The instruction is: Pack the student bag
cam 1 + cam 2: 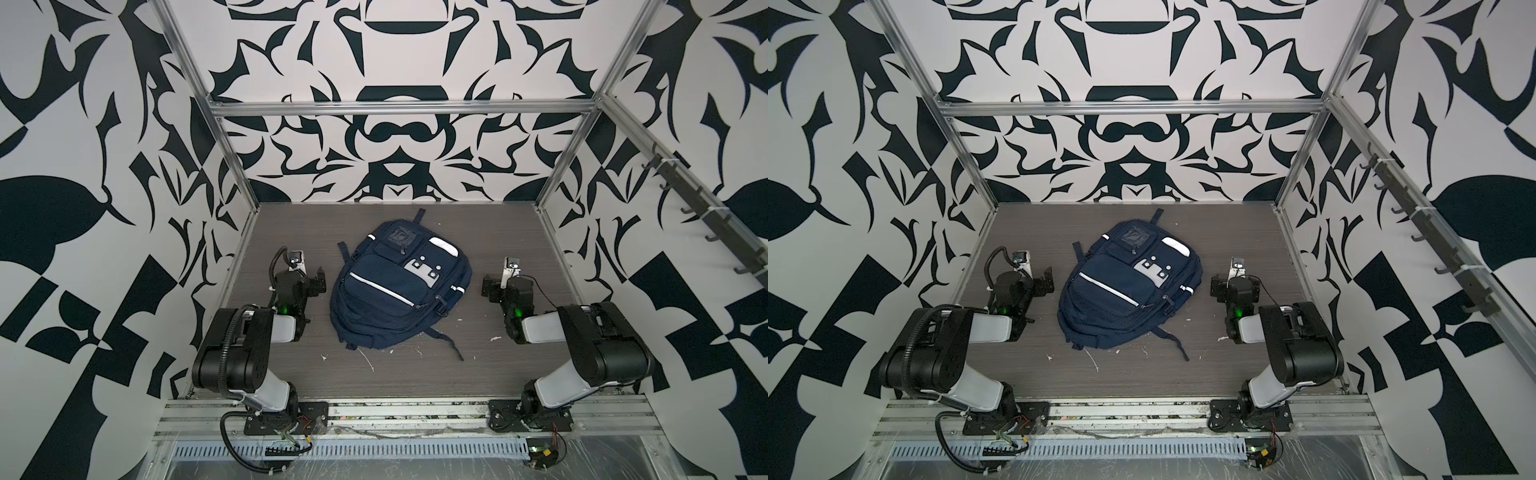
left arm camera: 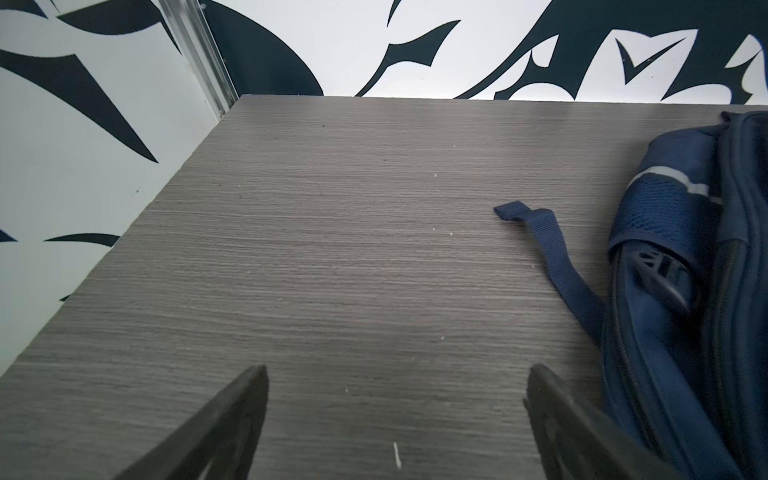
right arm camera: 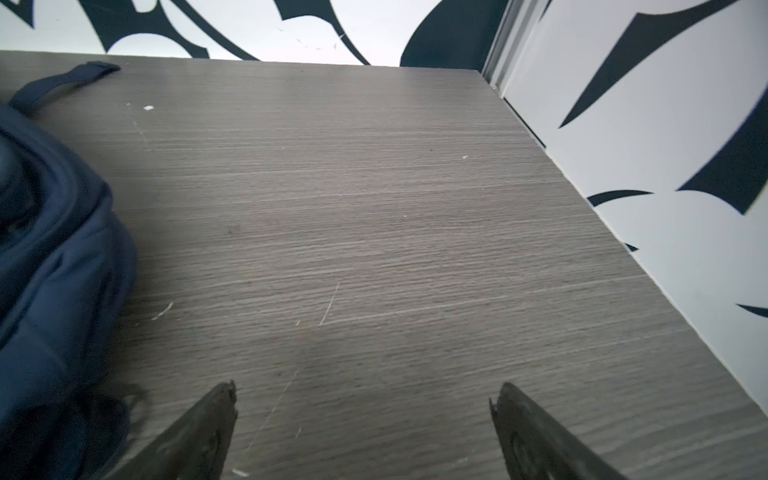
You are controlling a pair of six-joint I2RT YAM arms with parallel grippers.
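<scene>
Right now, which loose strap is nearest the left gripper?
The short strap off the student bag's left edge, beside the left gripper; the far-end strap and long near-right strap lie farther off.

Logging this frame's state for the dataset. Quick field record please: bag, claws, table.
bag: student bag lies flat, front face up, mid-table between the arms
pockets: none visibly open
loose strap: trails on the table on the left arm's side
left claw: open, empty, beside the bag, not touching
right claw: open, empty, beside the bag, not touching
table: grey wood grain, white flecks
items to pack: none in view
</scene>
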